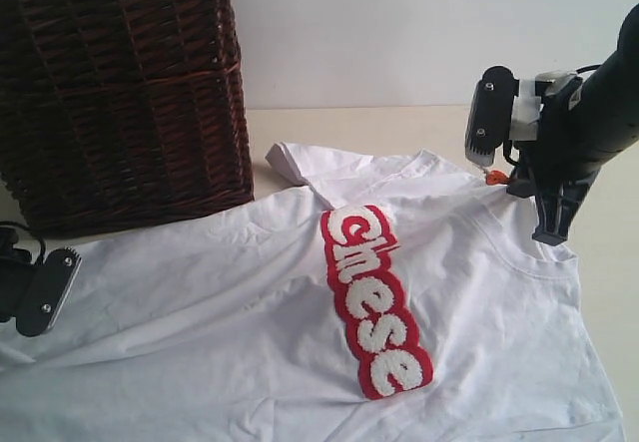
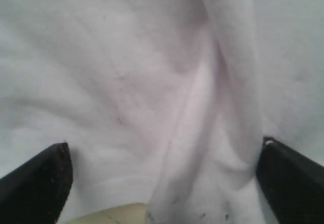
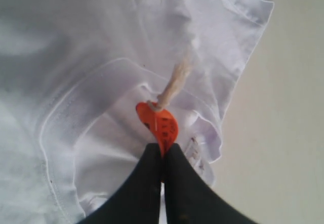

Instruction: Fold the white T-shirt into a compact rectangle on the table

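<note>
The right end effector (image 3: 163,150) is pinching the orange tag (image 3: 159,123) at the white T-shirt's (image 1: 250,302) two o'clock; the left end effector (image 2: 164,145) is gaping wide over cloth at eight o'clock.

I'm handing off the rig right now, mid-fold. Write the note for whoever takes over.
Left pincer: open, low over the white T-shirt at the end away from the collar.
Right pincer: shut, tips at the orange tag on the collar; unclear whether it pinches it.
Shirt: mostly spread out and wrinkled on the table, beside the wicker basket.
Done: no flap folded over the red lettering yet.
Left: every fold needed for a compact rectangle.
</note>
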Robot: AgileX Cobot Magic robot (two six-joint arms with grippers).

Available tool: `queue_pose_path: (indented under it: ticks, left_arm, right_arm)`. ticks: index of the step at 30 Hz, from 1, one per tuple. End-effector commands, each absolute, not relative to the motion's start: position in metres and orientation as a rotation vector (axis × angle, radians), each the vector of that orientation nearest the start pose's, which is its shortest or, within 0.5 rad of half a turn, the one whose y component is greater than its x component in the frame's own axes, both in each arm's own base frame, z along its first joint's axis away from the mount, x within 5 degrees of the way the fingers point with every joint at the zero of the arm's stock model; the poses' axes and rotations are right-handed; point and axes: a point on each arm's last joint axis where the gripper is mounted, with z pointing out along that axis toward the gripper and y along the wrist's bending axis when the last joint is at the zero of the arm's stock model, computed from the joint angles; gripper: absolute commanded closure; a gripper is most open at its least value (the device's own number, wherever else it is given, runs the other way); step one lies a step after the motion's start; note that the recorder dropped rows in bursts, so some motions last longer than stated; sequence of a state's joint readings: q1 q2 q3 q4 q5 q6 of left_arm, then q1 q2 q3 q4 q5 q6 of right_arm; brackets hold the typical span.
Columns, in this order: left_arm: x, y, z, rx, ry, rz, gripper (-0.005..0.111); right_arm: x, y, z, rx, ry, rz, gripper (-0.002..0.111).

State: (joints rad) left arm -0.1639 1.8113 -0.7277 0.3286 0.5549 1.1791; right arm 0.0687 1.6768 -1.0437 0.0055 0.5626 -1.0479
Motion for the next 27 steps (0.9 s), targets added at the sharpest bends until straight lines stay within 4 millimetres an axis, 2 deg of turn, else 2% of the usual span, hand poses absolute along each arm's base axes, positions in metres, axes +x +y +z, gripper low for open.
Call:
queue_pose_path:
  ticks: [1, 4, 5, 9, 12, 15, 19, 23, 27]
  left_arm:
    - [0.218, -0.029, 0.004, -1.94, -2.127, 0.11, 0.053]
    - [0.218, -0.028, 0.003, -1.969, -2.098, 0.1, 0.099]
    - [0.219, -0.027, 0.003, -1.981, -2.085, 0.097, 0.106]
    - [0.226, -0.027, 0.008, -1.994, -2.081, 0.073, 0.106]
    - [0.246, -0.029, 0.027, -1.91, -2.198, -0.001, 0.107]
    - [0.267, -0.031, 0.057, -1.85, -2.303, -0.085, 0.107]
    - [0.277, -0.031, 0.103, -1.888, -2.396, -0.195, 0.107]
    - [0.276, -0.031, 0.155, -1.983, -2.516, -0.347, 0.107]
    - [0.266, -0.03, 0.21, -2.132, -2.629, -0.54, 0.107]
  right_arm:
    - [0.336, 0.025, 0.207, -1.421, 2.289, -0.297, 0.108]
    - [0.335, 0.025, 0.207, -1.422, 2.29, -0.296, 0.108]
    - [0.335, 0.025, 0.206, -1.424, 2.293, -0.294, 0.108]
    - [0.335, 0.025, 0.206, -1.424, 2.293, -0.294, 0.108]
    - [0.335, 0.025, 0.206, -1.424, 2.293, -0.294, 0.108]
    - [0.335, 0.024, 0.207, -1.457, 2.273, -0.306, 0.108]
    - [0.332, 0.024, 0.213, -1.476, 2.261, -0.311, 0.108]
    - [0.326, 0.024, 0.228, -1.461, 2.238, -0.328, 0.108]
    - [0.314, 0.023, 0.251, -1.438, 2.202, -0.353, 0.108]
